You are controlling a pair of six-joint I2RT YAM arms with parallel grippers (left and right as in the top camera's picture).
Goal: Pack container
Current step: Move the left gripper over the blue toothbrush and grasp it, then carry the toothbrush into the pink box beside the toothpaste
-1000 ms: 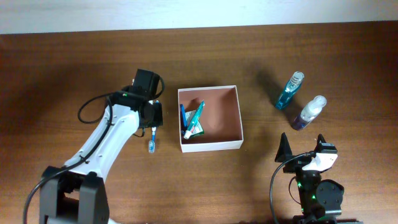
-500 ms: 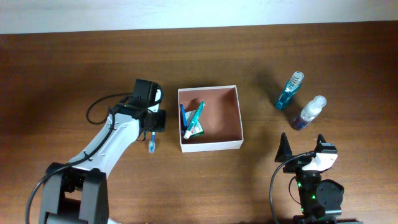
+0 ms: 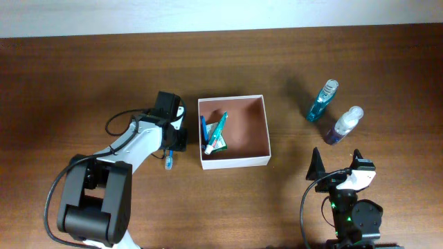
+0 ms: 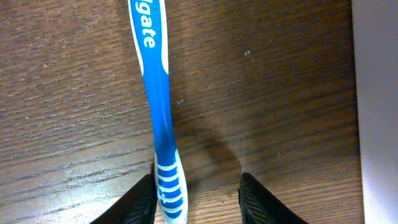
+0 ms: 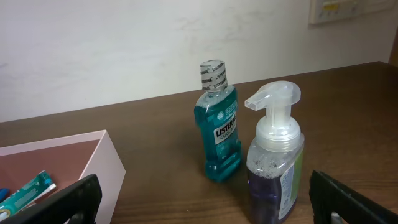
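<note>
Partly packed: container (image 3: pixel 234 161) just right of left gripper (image 4: pixel 198 186), holds toothpaste tube (image 3: pixel 216 143); blue toothbrush (image 4: pixel 158 93) flat on table (image 4: pixel 280 93) between spread fingers, beside left one, not gripped; mouthwash (image 5: pixel 219 127), pump bottle (image 5: pixel 275 168) ahead of right gripper (image 3: pixel 338 168), jaws wide, nothing held; three items left to pack.

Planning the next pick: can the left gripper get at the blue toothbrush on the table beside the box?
Probably yes: the left gripper is open, its fingers straddling the middle of the blue toothbrush, nothing else between them.
</note>
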